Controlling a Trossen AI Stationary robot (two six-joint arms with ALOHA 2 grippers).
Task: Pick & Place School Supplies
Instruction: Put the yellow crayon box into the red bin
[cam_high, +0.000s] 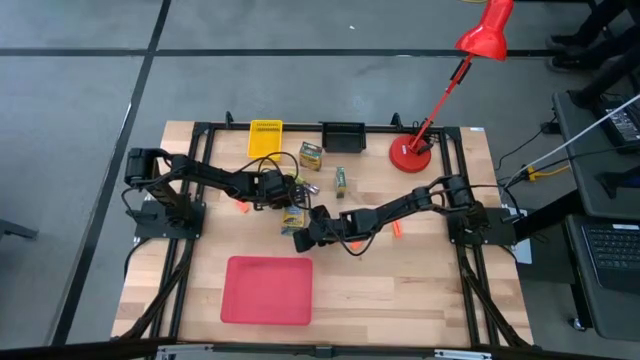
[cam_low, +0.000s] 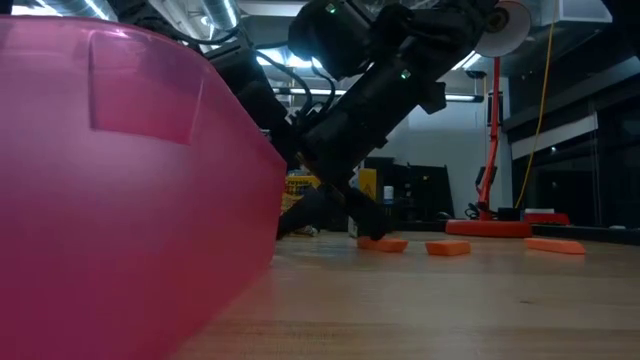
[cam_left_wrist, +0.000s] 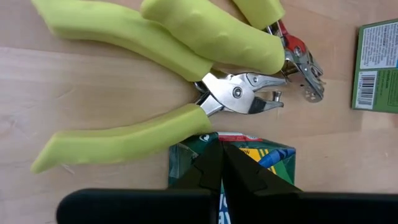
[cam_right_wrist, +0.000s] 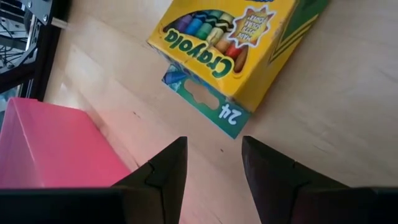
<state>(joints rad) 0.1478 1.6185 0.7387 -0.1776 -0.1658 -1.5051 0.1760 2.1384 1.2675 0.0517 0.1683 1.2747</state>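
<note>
The wooden table (cam_high: 420, 290) carries a red tray (cam_high: 266, 290) near its front edge, crayon boxes (cam_high: 310, 155) and orange pieces (cam_high: 396, 229) mid-table, and a lamp (cam_high: 411, 156) at the back right.

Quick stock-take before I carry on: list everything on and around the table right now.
Crayon boxes: three showing, green-yellow; one at the back, one mid-table, one ahead of the right pincer.
Hole punches: yellow-green handles, metal tips, by the left pincer.
Orange pieces: several; one left of centre, one right.
Tray: one, red, front.
Yellow bin: one, back edge.
Black bin: one, back edge.
Lamp: one, red, back right.
Left pincer: shut, over a crayon box.
Right pincer: open.
</note>
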